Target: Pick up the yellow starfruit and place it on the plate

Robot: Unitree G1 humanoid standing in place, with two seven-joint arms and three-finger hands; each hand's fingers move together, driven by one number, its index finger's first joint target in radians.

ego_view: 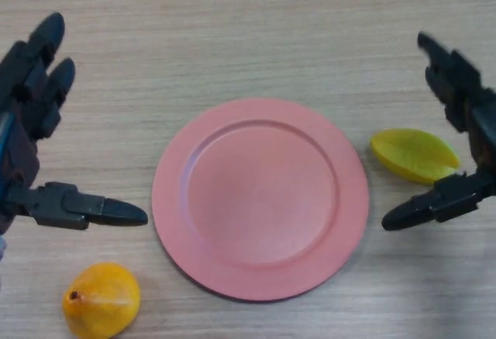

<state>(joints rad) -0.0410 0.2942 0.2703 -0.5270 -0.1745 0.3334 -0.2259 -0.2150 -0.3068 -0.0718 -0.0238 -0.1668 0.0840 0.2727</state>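
Pale wood-grain laminate made up the surface (256, 21), and a salmon-pink round plate (260, 198) lay flat near the middle of the head view, its raised rim circling a bare, shallow well. The yellow starfruit (415, 154) lay on the surface at about three o'clock from the plate, just beside the rim but apart from it, its long pointed body stretched roughly left to right with a ridge running along its length. The right robot hand (457, 145) came in from the view's right side and sat around that fruit without gripping it: the fingers (446, 75) reached up toward twelve o'clock above the starfruit, while the thumb (426, 205) pointed toward nine o'clock just below it, so the hand was spread wide apart with the fruit lying in the gap; whether any part of the hand touched the fruit could not be told. The left robot hand (23, 145) showed at the view's left edge, at about nine o'clock from the plate, also spread apart and holding nothing, its fingers (43, 60) angled up toward one o'clock and its thumb (97, 209) aimed at three o'clock, the tip stopping just short of the plate's rim. An orange-yellow rounded fruit with a small dark stem end (101, 300) rested at about seven o'clock from the plate, below the left thumb and near the bottom edge of the view.
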